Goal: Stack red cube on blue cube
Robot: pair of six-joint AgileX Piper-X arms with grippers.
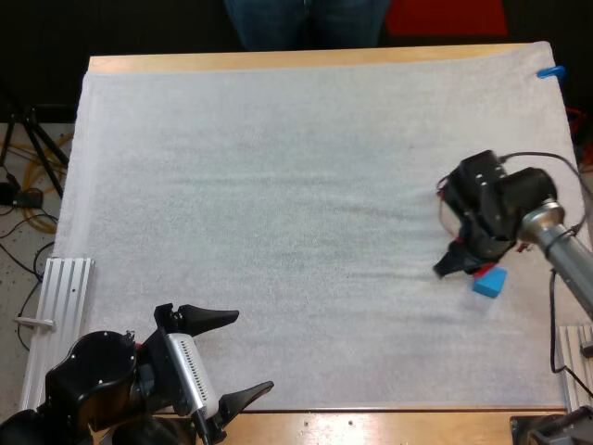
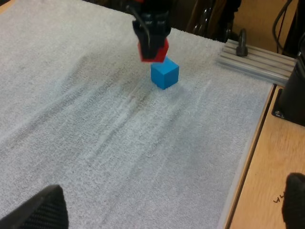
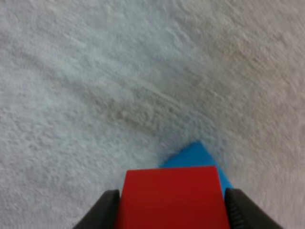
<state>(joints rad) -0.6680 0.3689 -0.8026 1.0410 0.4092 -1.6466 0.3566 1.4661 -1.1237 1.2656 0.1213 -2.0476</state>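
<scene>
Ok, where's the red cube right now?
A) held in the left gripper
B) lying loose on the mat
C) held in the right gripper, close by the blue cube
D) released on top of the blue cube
C: the right gripper presses on the red cube from both sides right by the blue cube, while the left gripper is open, far off.

Count on inspection. Cubes: two in all, one red cube (image 2: 153, 51) and one blue cube (image 1: 490, 281). Grippers: two, one left gripper (image 1: 252, 350) and one right gripper (image 3: 172, 210), each with two black fingers. White mat (image 1: 278, 185): one. Wooden table (image 1: 278, 61): one. Metal rails (image 1: 60, 297): two. Persons: one person (image 1: 306, 23), counted by a pair of legs.
</scene>
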